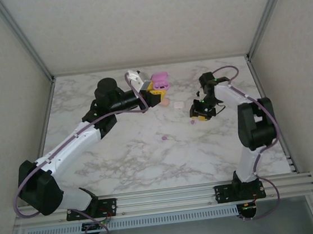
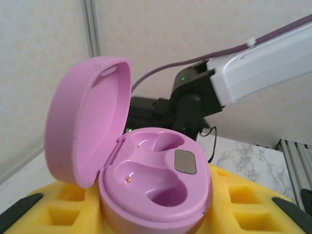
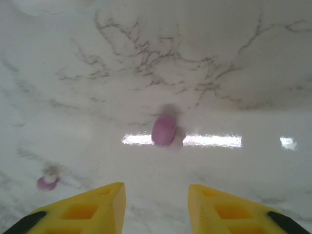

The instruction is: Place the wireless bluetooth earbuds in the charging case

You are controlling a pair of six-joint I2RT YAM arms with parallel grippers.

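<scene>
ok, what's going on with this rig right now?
The left jaws hold a pink clamshell charging case up off the white marble table, with its lid open and both wells empty. The right jaws are open, poised over a small pinkish-purple earbud lying on the marble. A second tiny earbud lies off to one side. Neither earbud is in the case yet.
</scene>
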